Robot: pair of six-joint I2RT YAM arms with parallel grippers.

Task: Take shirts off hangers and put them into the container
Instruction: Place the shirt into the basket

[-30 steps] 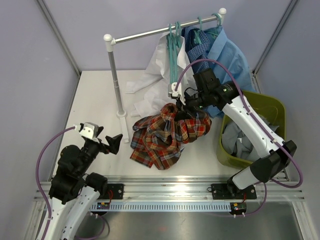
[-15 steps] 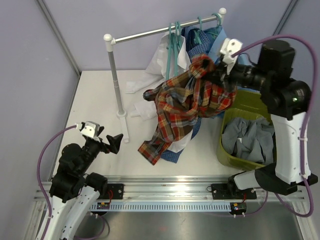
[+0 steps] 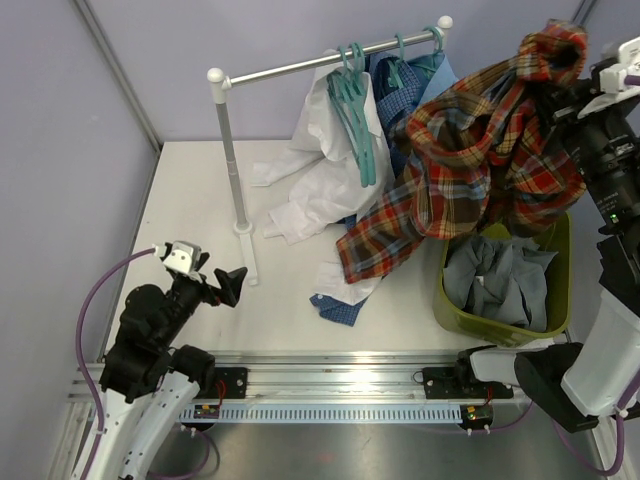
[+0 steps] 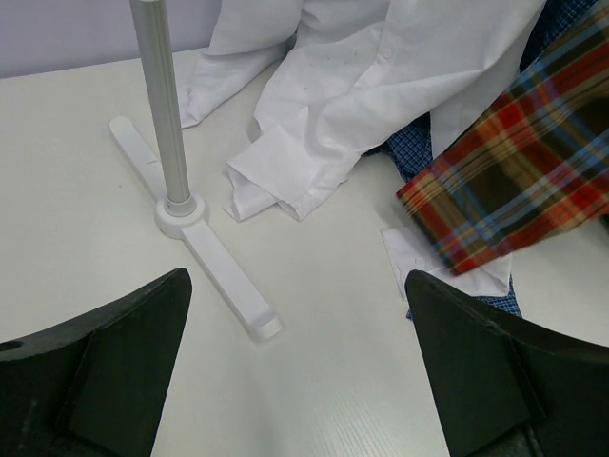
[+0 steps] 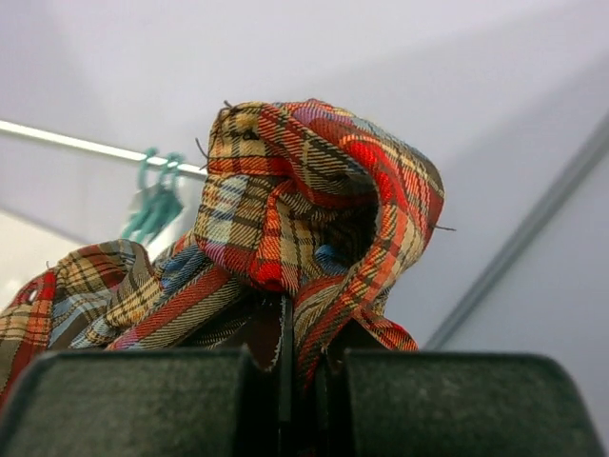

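My right gripper (image 3: 572, 92) is shut on the red-orange plaid shirt (image 3: 480, 150), high above the olive-green container (image 3: 447, 300). The shirt's tail hangs down left of the container. In the right wrist view the plaid cloth (image 5: 314, 190) is pinched between the shut fingers of the right gripper (image 5: 303, 347). A grey shirt (image 3: 495, 280) lies in the container. On the rail, teal hangers (image 3: 352, 90) carry a white shirt (image 3: 320, 170), a dark blue check shirt (image 3: 395, 95) and a light blue shirt (image 3: 432, 75). My left gripper (image 3: 232, 283) stands open and holds nothing, low at the near left.
The silver rail (image 3: 300, 65) stands on a post (image 4: 162, 105) with a white foot (image 4: 214, 271) just ahead of the left gripper (image 4: 300, 381). White shirt sleeves (image 4: 314, 162) and a blue check cuff (image 3: 340, 305) lie on the table. Grey walls close in both sides.
My right arm has lifted the plaid shirt off the table, up and to the right, to above the container. The left arm has not moved.
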